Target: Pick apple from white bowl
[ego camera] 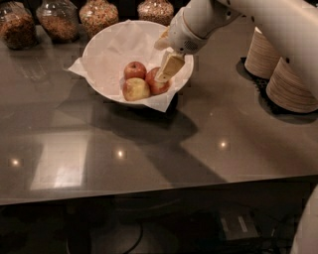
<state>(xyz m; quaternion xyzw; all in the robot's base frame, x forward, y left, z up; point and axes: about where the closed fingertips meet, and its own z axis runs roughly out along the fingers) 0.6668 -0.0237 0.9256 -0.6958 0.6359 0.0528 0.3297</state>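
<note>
The white bowl (107, 44), lined with crumpled white paper, stands at the back of the dark counter and holds three apples. The red apple with orange-yellow streaks (134, 70) lies at the back. A mostly yellow apple (135, 90) lies in front of it. A darker red apple (155, 86) lies to the right. My gripper (168, 68) reaches into the bowl from the upper right. It hangs just over the darker red apple's right side and covers part of it. It is right of the streaked apple and nothing is seen in it.
Several glass jars of snacks (99, 14) line the back edge behind the bowl. Stacks of beige paper bowls (290, 82) stand at the right on a dark mat. My white arm (268, 22) crosses the upper right. The counter's front edge (149, 196) runs across the lower part.
</note>
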